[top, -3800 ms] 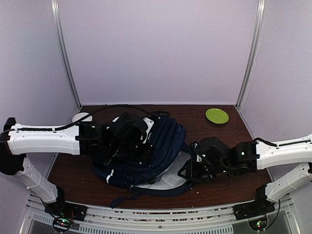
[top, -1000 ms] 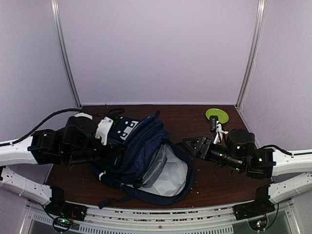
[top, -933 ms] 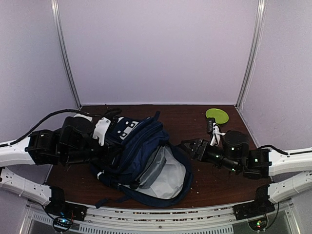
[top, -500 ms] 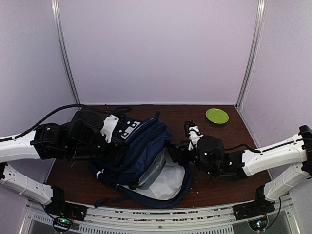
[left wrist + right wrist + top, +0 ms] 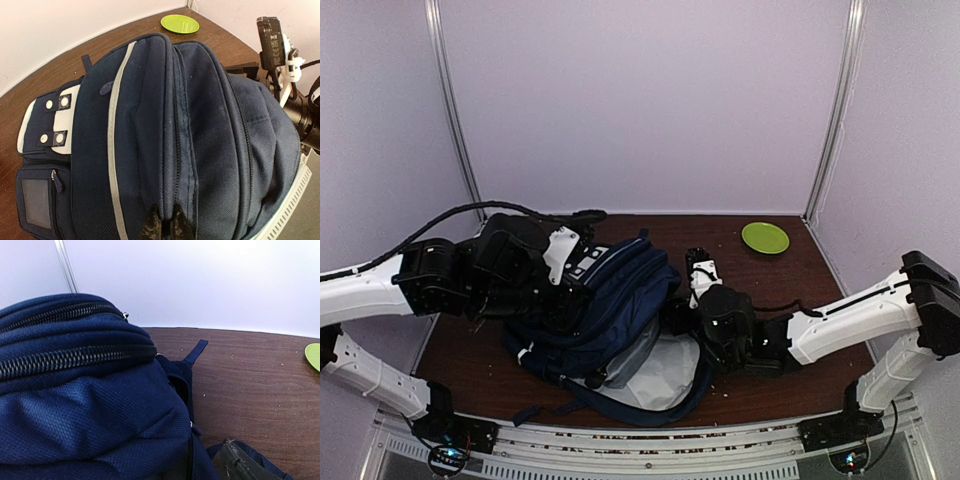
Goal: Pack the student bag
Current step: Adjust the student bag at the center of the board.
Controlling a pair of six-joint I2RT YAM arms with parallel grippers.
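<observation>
The bag point(image 5: 620, 290) lies on its side at the left-centre of the table point(image 5: 800, 265). Its mouth gapes toward the near right, so the grey lining point(image 5: 660, 365) shows, and a strap point(image 5: 535, 410) trails toward the near edge. A green plate point(image 5: 765, 237) sits well apart at the far right.

We judge the bag soft and limp, light while unfilled, with cloth that folds and sags wherever it is unsupported. It is not fragile, and its weave looks rough enough to resist slipping. We judge the best holds to be the firmer ridges: the seams beside the zips, the rim of the mouth, or the top loop.

The left arm reaches in from the left with its wrist bent down over the bag's far-left side. The left gripper point(image 5: 162, 227) is pressed together on a raised fold of the bag between two zip lines. The right arm stretches low across the table from the right, and the right gripper point(image 5: 680, 318) sits against the bag's right flank by the mouth. Only one dark finger point(image 5: 240, 465) shows in the wrist view, but the gripper is partly open
</observation>
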